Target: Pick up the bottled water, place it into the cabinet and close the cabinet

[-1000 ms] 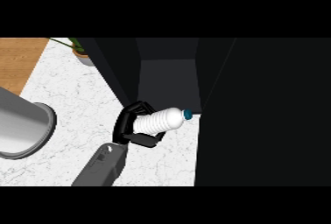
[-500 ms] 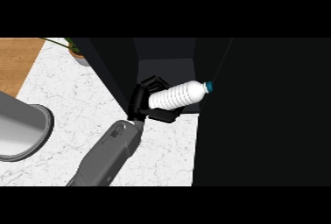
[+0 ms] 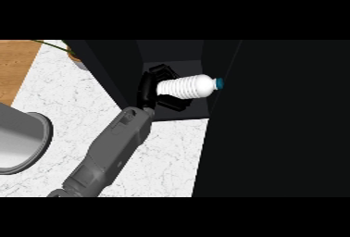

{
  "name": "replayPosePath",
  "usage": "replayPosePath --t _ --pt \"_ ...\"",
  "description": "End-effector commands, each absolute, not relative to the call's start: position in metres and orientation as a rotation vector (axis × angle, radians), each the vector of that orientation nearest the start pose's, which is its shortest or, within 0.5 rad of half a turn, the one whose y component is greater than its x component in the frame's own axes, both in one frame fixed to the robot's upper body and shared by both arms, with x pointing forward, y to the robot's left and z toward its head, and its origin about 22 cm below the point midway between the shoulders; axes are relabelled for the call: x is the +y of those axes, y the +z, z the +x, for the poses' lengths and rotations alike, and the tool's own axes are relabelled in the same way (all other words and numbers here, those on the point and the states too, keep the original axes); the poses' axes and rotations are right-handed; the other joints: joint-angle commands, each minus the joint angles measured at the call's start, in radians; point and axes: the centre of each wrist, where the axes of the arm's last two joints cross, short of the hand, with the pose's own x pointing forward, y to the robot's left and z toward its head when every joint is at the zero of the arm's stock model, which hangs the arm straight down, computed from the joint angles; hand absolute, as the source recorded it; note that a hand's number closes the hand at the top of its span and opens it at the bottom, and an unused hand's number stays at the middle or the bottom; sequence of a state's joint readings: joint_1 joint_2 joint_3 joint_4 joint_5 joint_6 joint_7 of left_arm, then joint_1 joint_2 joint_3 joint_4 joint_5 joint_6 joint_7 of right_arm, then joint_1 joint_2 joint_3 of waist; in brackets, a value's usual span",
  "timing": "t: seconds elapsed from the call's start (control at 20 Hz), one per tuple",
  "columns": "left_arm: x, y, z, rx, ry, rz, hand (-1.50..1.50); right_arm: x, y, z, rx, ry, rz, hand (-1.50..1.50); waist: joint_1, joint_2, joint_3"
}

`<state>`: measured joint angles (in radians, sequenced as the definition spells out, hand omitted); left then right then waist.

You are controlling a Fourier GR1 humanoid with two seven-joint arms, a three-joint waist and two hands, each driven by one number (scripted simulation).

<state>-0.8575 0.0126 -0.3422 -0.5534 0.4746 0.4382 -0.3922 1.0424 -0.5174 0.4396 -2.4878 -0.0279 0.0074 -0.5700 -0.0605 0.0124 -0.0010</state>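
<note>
Your left hand, fingers curled round the ribbed white plastic bottle, has advanced up-frame into the dark cabinet opening; release follows.

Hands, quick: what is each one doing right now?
Left hand: shut on the water bottle, at the cabinet opening.
Right hand: not in view.

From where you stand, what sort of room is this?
Probably a kitchen: a white marble-look counter, a dark cabinet standing open, and a metal pot at the left edge.
</note>
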Motion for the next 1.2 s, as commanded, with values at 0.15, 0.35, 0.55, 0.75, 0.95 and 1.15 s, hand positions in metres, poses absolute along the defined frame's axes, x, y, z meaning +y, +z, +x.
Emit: replayPosePath --t 0.15,0.35,0.55,0.75,0.95,1.15 --pt "0.084 0.021 0.41 -1.653 -0.04 0.285 1.5 -0.239 0.128 0.023 -1.951 0.2 0.28 -1.5 -0.01 0.007 0.001" --pt "0.092 0.015 0.414 -1.679 -0.133 0.535 1.5 -0.234 0.117 0.015 -1.929 0.167 0.293 -1.5 -0.022 0.005 0.002" --pt "0.096 0.022 0.422 -1.65 -0.122 0.588 -1.5 -0.238 0.121 0.021 -1.954 0.206 0.302 -1.5 -0.024 0.019 0.001" --pt "0.092 0.03 0.427 -1.676 -0.107 0.655 -1.5 -0.235 0.12 0.019 -1.954 0.194 0.31 -1.5 -0.02 0.015 0.0" --pt "0.095 0.04 0.431 -1.782 -0.113 0.492 -1.5 -0.234 0.125 0.02 -1.949 0.21 0.327 -1.5 -0.016 0.018 -0.002" --pt "0.095 0.063 0.436 -1.942 0.129 0.287 1.5 -0.233 0.124 0.014 -1.95 0.204 0.323 -1.5 -0.009 0.007 -0.004"
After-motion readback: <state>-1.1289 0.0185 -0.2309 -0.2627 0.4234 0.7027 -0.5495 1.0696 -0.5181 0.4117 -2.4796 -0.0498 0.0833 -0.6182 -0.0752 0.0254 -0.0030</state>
